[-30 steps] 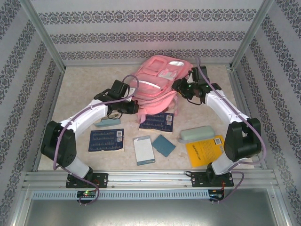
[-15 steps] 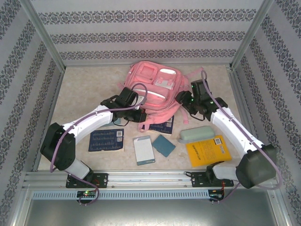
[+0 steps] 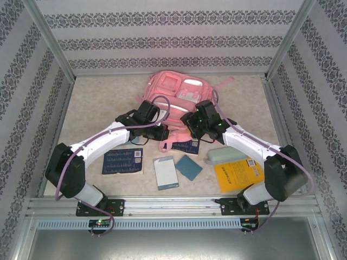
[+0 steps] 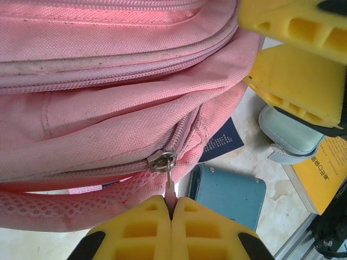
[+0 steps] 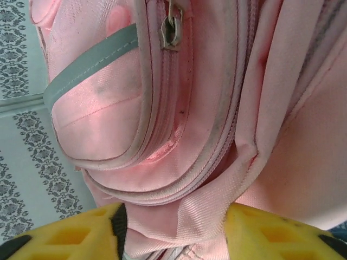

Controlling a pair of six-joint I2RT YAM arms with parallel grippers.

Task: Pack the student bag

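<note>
The bag (image 3: pixel 174 86) lies at the middle of the surface (image 3: pixel 92 103), toward the far side, with both arms reaching onto its near edge. The left fingers (image 4: pixel 138 230) are pressed shut on the zipper pull (image 4: pixel 169 183), whose slider sits low on the bag's side. The right fingers (image 5: pixel 271 233) stand partly apart with a fold of the bag's fabric filling the gap, so they appear about to grip the bag and steady it. Packing looks barely begun: the zip lines in the wrist views look closed, and nothing can be seen inside the bag. Loose on the surface in front lie a dark booklet (image 3: pixel 122 161), a second one (image 3: pixel 190 145) tucked partly under the bag, a white notebook (image 3: pixel 165 172), a teal case (image 3: pixel 188 167), a pale green pouch (image 3: pixel 226 155) and a yellow book (image 3: pixel 238 173). My guess is the step in hand is drawing the zip open; after that every item has to go in and the bag be closed.
</note>
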